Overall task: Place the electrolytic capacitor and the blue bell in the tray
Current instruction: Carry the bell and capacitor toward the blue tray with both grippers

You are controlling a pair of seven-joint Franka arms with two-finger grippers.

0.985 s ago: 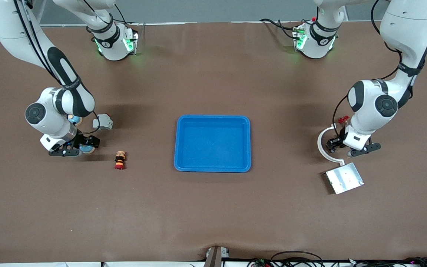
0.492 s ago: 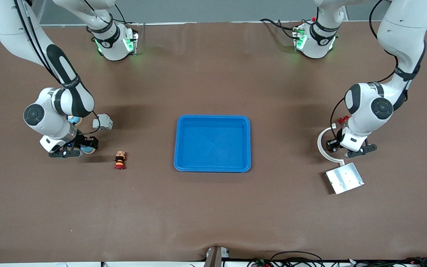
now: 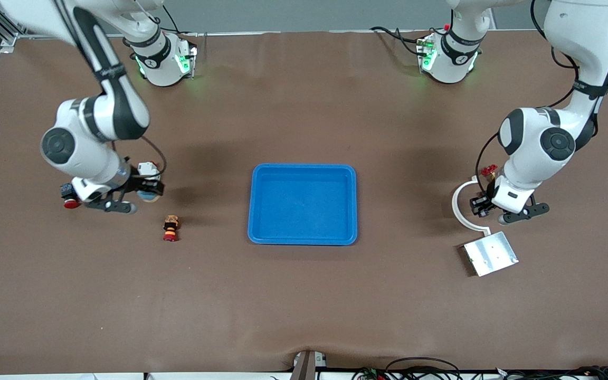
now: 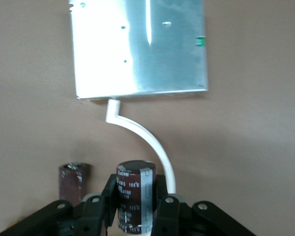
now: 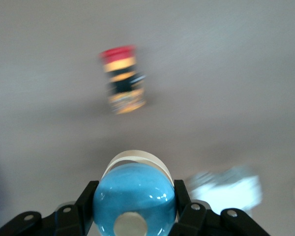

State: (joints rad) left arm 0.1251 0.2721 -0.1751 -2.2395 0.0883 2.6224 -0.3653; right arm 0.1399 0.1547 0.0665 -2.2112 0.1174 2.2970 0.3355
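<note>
Front view: blue tray (image 3: 302, 204) in the middle of the table, nothing in it. Blue bell (image 3: 150, 195) half hidden under the right gripper (image 3: 143, 192), up over the table at the right arm's end. Right wrist view: round bell (image 5: 134, 199) squeezed between 2 fingers (image 5: 85, 205), over a striped red part (image 5: 122, 79). Left wrist view only: dark capacitor (image 4: 134, 196) pinched upright in the left gripper (image 4: 135, 206), over a white curved strip (image 4: 146, 138) touching a silver plate (image 4: 139, 46).
</note>
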